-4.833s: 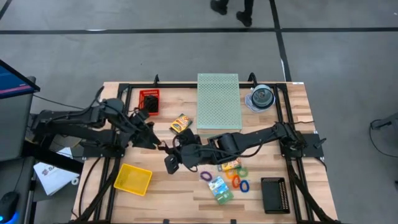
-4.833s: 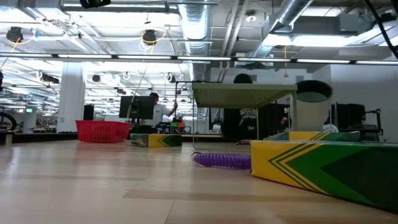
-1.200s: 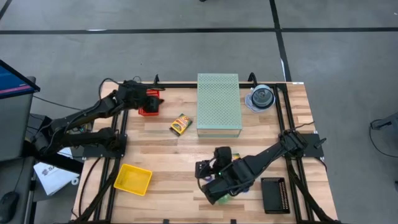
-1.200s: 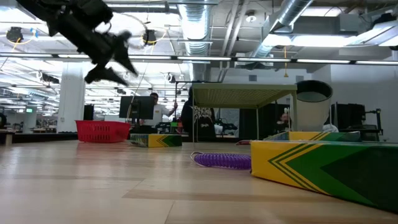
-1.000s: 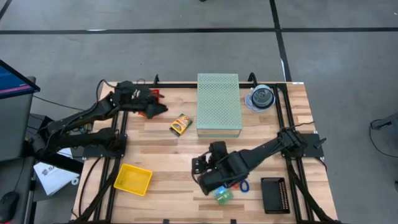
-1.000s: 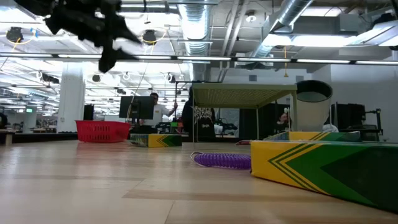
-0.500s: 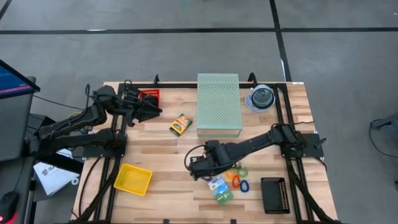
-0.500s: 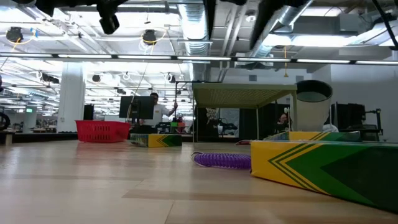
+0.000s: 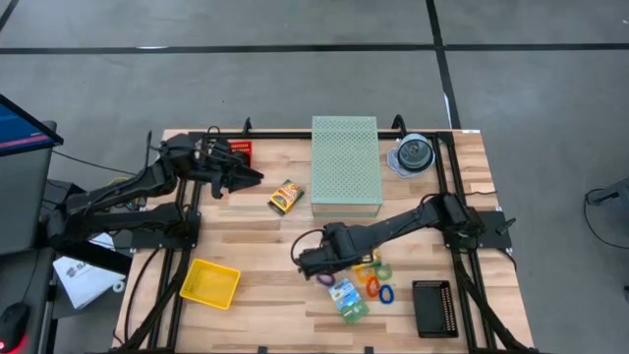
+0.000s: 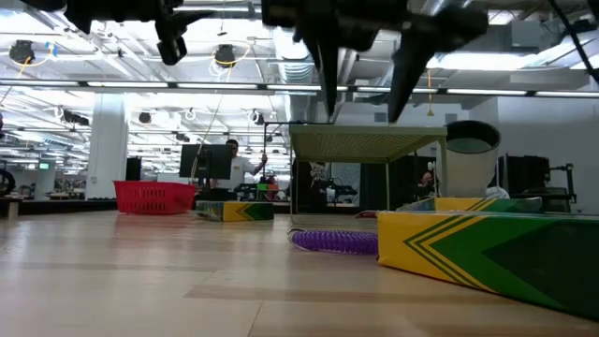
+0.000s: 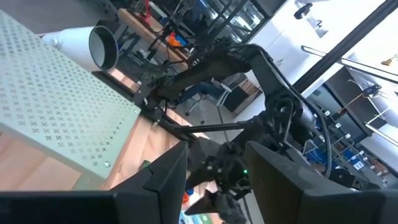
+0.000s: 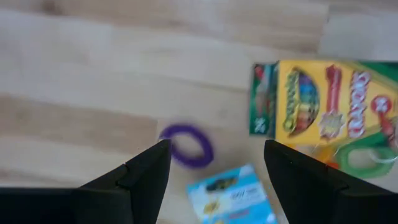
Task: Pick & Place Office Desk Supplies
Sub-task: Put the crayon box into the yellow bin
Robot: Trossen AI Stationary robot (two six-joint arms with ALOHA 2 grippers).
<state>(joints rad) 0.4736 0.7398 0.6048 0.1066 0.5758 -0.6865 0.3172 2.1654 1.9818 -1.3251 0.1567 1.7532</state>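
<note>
— What took up most of the table (image 9: 246, 231)?
— The pale green box (image 9: 345, 162) at the far edge, then the two arms. The left gripper (image 9: 256, 177) hung over the far left corner, its jaws apart with nothing between them. It hid part of the red basket (image 9: 239, 148).
— And the right one?
— The right gripper (image 9: 305, 264) was near the middle, jaws wide apart and empty, above the purple loop (image 12: 186, 145). It touched nothing.
— Where were the supplies?
— Bunched under and beside the right arm: a crayon box (image 12: 323, 106), a blue packet (image 12: 230, 196), then green (image 9: 381, 271), orange (image 9: 371, 288) and blue (image 9: 385, 293) loops. The arm covered part of that box from above. A second crayon box (image 9: 286, 196) lay apart, just left of the green box.
— Could you read anything?
— Yes. The crayon box carried yellow and green printing with crayon pictures, and the packet had dark lettering, but only the box was clear enough to read: Crayola Crayons.
— Anything else?
— A yellow tray (image 9: 209, 283) near left, a black tray (image 9: 432, 308) near right, and a white open-topped container in the far right corner.
</note>
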